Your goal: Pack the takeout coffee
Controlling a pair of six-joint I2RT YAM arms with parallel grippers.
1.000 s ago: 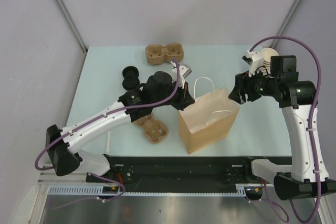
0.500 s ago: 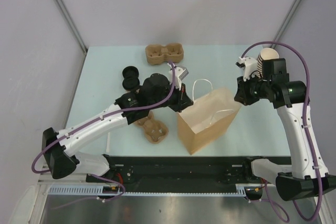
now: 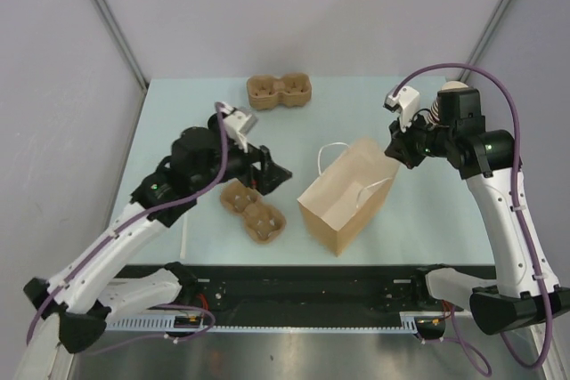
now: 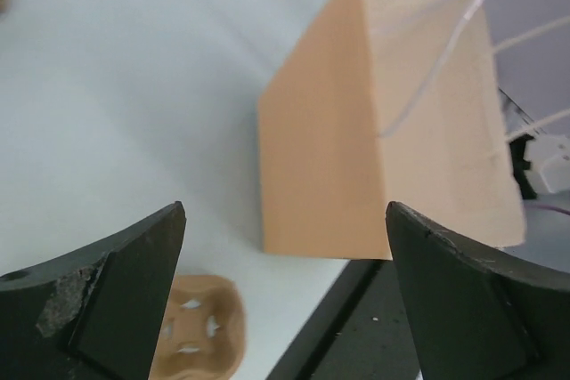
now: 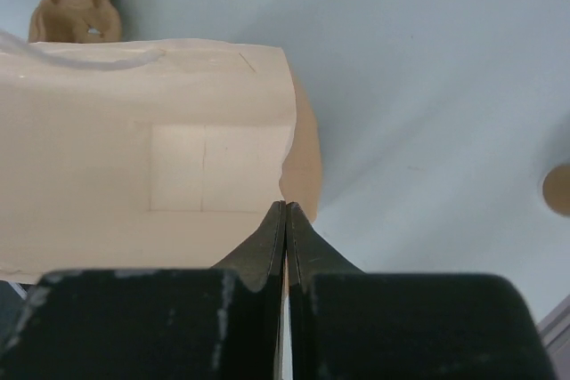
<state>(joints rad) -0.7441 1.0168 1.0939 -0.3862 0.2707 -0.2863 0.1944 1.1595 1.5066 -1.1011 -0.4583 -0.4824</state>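
The takeout coffee is out of view. A brown paper bag (image 3: 343, 202) with white handles stands open near the table's front, and it takes up the right part of the left wrist view (image 4: 383, 140). My right gripper (image 3: 396, 144) is shut on the bag's right rim, and its fingers (image 5: 285, 220) meet at the paper edge. The bag's pale inside (image 5: 134, 149) looks bare. My left gripper (image 3: 270, 169) hangs open left of the bag and apart from it. Nothing lies between its fingers (image 4: 125, 291).
One brown pulp tray (image 3: 279, 91) lies at the back of the table. Another (image 3: 254, 211) lies under my left gripper, and it shows in the left wrist view (image 4: 196, 335). A stack of cups (image 3: 454, 91) stands behind my right arm. The table's front edge runs just below the bag.
My left gripper has opened, let go of the bag and drawn back to the left. My right gripper has shut on the bag's rim. The bag has turned and shifted.
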